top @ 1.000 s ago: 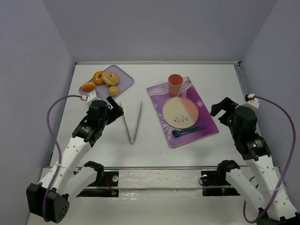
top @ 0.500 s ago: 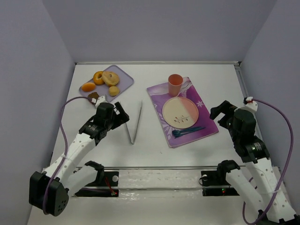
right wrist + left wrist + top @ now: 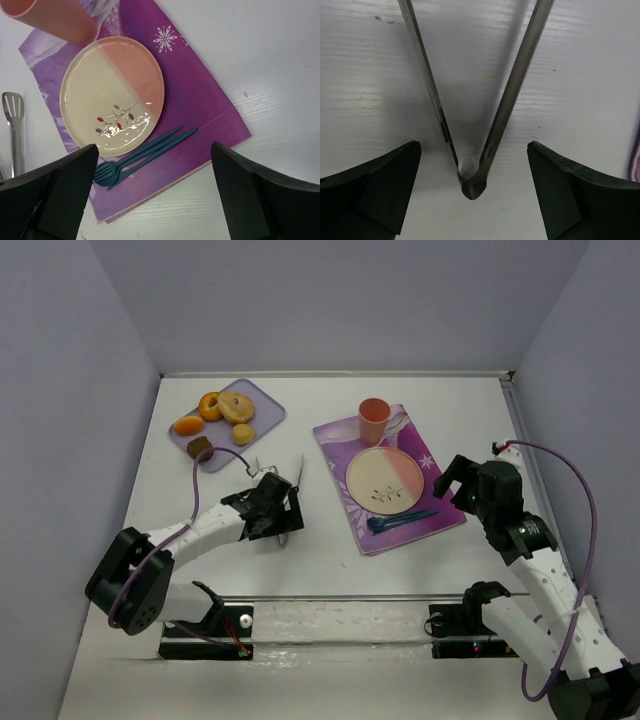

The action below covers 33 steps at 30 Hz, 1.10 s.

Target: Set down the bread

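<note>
Bread (image 3: 237, 407) on tray (image 3: 268, 414) | left claw (image 3: 472, 195) moved, now straddling tongs (image 3: 517, 85) hinge

pale bagel (image 3: 237, 407) flat mid lavender tray (image 3: 268, 412), orange ring (image 3: 210, 405) touching its left, orange roll (image 3: 188, 425) at tray's left edge, small yellow bun (image 3: 243, 433) near side, brown chunk (image 3: 200, 449) at near corner, metal tongs (image 3: 517, 75) splayed open, flat, right of tray

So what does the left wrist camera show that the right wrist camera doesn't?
Only the left wrist view shows the hinged end of the tongs, inside the open left gripper. Only the right wrist view shows the plate, cup and blue cutlery. Both show the white table and the tongs; the right wrist sees just one tip.
</note>
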Available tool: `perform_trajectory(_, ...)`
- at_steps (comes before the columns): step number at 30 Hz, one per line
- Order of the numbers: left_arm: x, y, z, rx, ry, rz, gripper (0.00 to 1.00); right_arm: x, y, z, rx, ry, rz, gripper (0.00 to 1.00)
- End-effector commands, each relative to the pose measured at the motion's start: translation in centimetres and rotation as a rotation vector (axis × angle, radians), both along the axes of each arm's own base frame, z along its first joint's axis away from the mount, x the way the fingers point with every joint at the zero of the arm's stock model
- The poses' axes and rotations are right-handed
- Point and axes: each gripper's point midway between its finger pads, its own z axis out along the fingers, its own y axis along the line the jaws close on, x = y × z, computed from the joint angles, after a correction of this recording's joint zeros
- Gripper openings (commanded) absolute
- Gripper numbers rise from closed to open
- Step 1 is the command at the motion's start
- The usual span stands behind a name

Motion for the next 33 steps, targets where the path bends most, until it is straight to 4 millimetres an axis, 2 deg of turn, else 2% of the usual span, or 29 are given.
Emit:
perform_trajectory(1,1.7,-0.1,0.4,0.055,-0.029,0.017,0.99,0.5,0.7,1.1,0.004,-0.043,0.044,1.0)
perform_trajectory(7,3.9,-0.5,-0.6,0.143,-0.021,0.01,0.99,0.4,0.5,1.2,0.004,-0.053,0.038,1.0)
perform_trajectory(9,5.1,-0.1,-0.7,0.202,-0.035,0.028,0.99,0.4,0.5,1.3,0.003,-0.056,0.035,1.0)
perform_trajectory(10,4.8,0.2,-1.4,0.225,-0.007,0.024,0.99,0.3,0.5,1.3,0.004,-0.054,0.037,1.0)
perform_trajectory(12,5.7,0.9,-1.0,0.292,-0.012,0.063,0.99,0.4,0.5,1.3,0.003,-0.056,0.039,1.0)
perform_trajectory(15,6.7,1.3,-1.5,0.359,0.001,0.105,0.99,0.4,0.6,1.2,0.005,-0.055,0.041,1.0)
perform_trajectory(20,8.4,0.8,-2.3,0.394,0.014,0.092,0.99,0.5,1.0,1.2,0.011,-0.056,0.066,1.0)
perform_trajectory(23,8.6,0.6,-2.8,0.396,0.019,0.079,0.99,0.5,1.2,1.2,0.009,-0.055,0.076,1.0)
perform_trajectory(24,8.6,0.6,-2.8,0.396,0.017,0.08,0.95,0.6,1.1,1.2,0.009,-0.055,0.075,1.0)
perform_trajectory(25,8.7,0.6,-2.7,0.397,0.016,0.083,0.84,0.6,1.1,1.2,0.009,-0.056,0.075,1.0)
perform_trajectory(26,8.7,0.6,-2.5,0.396,0.01,0.082,0.78,0.5,1.2,1.1,0.009,-0.053,0.076,1.0)
perform_trajectory(27,8.7,0.7,-2.2,0.396,0.005,0.085,0.68,0.5,1.1,1.3,0.009,-0.058,0.075,1.0)
perform_trajectory(28,9.0,0.6,-1.3,0.384,-0.016,0.089,0.63,0.5,1.1,1.3,0.009,-0.059,0.077,1.0)
perform_trajectory(30,9.3,0.6,0.7,0.365,-0.055,0.102,0.55,0.5,1.2,1.4,0.011,-0.065,0.078,1.0)
perform_trajectory(33,9.9,0.7,3.7,0.338,-0.123,0.127,0.53,0.4,1.2,1.4,0.014,-0.069,0.082,1.0)
